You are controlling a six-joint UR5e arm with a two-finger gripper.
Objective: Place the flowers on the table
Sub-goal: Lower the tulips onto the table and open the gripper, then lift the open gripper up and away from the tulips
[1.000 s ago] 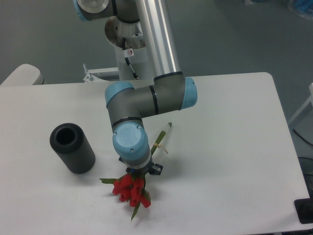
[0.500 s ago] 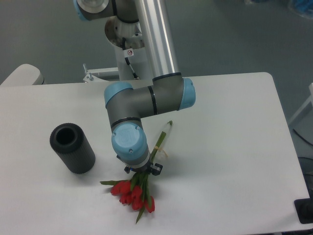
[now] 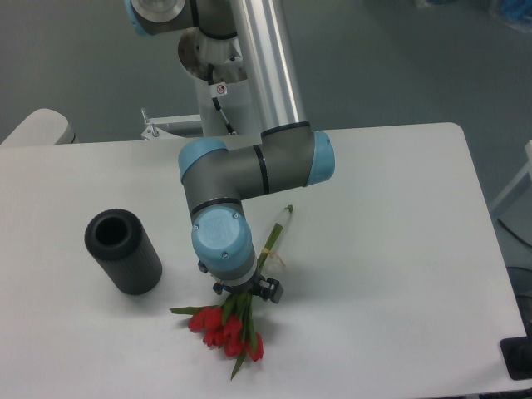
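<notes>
The flowers (image 3: 226, 327), a small bunch of red tulip buds with green stems, lie flat on the white table (image 3: 382, 208). The buds point toward the front edge. The pale stem end (image 3: 287, 213) points back and right. My gripper (image 3: 247, 293) hangs straight down over the stems just behind the buds, and the blue-capped wrist hides most of it. A black finger part (image 3: 272, 291) juts out to the right of the stems, and the jaws look spread around them rather than clamped.
A black cylinder (image 3: 123, 251) stands upright on the table left of the gripper, about a hand's width from the flowers. The arm's grey links and silver column (image 3: 258, 75) rise behind. The table's front edge runs just below the buds.
The bunch came down from under the gripper and settled flat on the table. In the last half second the flowers stayed still while the black finger part moved outward to the right.
</notes>
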